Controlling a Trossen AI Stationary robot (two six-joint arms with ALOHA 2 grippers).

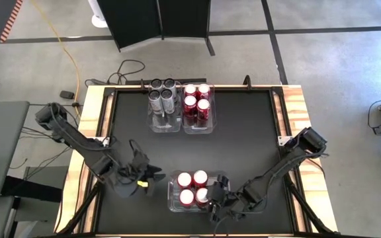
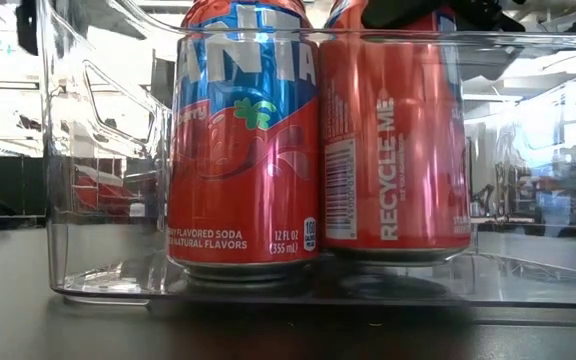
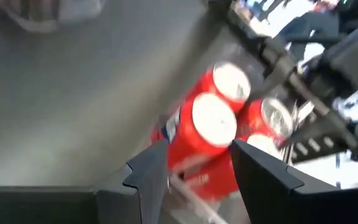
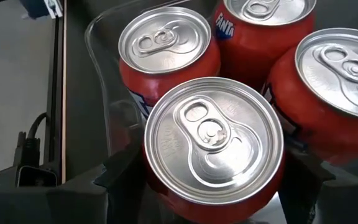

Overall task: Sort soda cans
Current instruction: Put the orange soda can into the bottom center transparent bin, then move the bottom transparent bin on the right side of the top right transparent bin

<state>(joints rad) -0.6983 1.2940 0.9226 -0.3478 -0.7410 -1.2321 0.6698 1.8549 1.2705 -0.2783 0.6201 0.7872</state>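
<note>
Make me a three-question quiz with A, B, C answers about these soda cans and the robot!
1. Where is the right gripper?
A. At the near bin
B. At the far bins
C. Off the table

2. How many red cans are in the near bin?
A. Two
B. Four
C. Six

3. How are those cans placed?
A. Upright
B. On their sides
C. Stacked

Answers:
1 A: the high view shows it at that bin's right edge, with the left gripper moving on the bin's other side.
2 B: the right wrist view shows four tops.
3 A: their silver tops face up, and the low view shows them standing.
</note>
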